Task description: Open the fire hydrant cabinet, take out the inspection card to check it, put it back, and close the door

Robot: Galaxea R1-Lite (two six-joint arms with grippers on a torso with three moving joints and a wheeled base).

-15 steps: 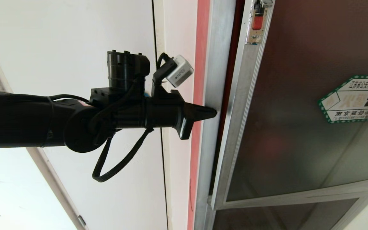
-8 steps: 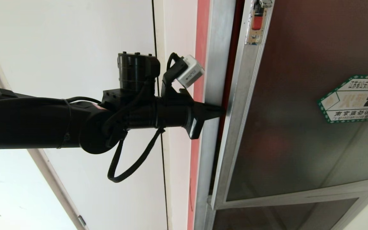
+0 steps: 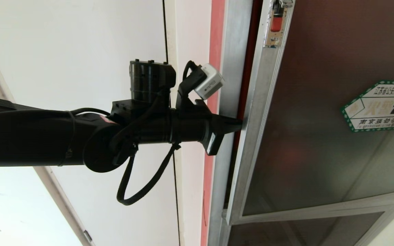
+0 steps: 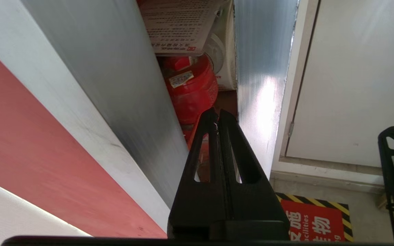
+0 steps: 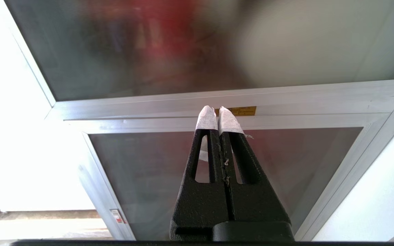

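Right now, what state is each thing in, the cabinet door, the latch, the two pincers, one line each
door: ajar, a narrow gap at its latch edge.
red latch: on the door frame, clear of the cabinet.
fire hydrant cabinet: red interior showing through the gap.
left pincer: shut, tip in the gap at the door's edge.
right pincer: shut, empty, facing the lower glass panel.

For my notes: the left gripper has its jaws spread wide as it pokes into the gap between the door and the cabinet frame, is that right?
Not quite. The left gripper is at that gap between the door and the cabinet frame, but its jaws are pressed shut, not spread. The left wrist view shows it.
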